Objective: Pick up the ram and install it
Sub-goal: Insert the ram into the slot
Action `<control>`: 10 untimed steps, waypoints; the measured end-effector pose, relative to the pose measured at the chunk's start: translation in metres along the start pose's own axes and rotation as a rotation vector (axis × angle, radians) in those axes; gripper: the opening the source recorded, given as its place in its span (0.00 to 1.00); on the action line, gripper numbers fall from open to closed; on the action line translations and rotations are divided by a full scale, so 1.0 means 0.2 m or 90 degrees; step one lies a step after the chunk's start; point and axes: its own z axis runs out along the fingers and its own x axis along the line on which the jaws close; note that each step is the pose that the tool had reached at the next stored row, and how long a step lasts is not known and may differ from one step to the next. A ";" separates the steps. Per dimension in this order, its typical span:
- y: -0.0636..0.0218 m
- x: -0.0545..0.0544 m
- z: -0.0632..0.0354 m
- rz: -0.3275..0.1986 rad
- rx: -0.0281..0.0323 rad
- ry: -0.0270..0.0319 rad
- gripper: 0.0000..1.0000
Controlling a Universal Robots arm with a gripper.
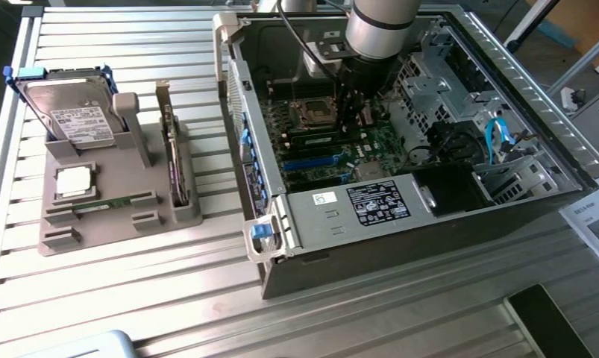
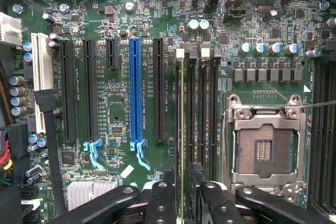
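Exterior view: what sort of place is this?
Likely a lab bench for computer assembly: an open grey metal computer case on a ribbed metal table, beside a grey plastic holder carrying a hard drive.

slatted metal table (image 1: 130, 298) bears open computer case (image 1: 309, 218) and grey holder (image 1: 110, 218)

An open computer case (image 1: 314, 224) lay on the slatted worktop (image 1: 130, 298), its motherboard (image 2: 115, 108) showing a bare processor socket (image 2: 262, 150) and a blue slot (image 2: 135, 87). Beside it, a grey holder (image 1: 105, 224) carried a hard drive (image 1: 75, 115).
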 end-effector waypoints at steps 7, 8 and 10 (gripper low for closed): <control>-0.001 0.00 -0.023 0.000 0.0000 0.0000 0.26; -0.001 0.00 -0.031 0.000 0.0000 0.0000 0.26; -0.002 0.00 -0.060 0.000 0.0000 0.0000 0.26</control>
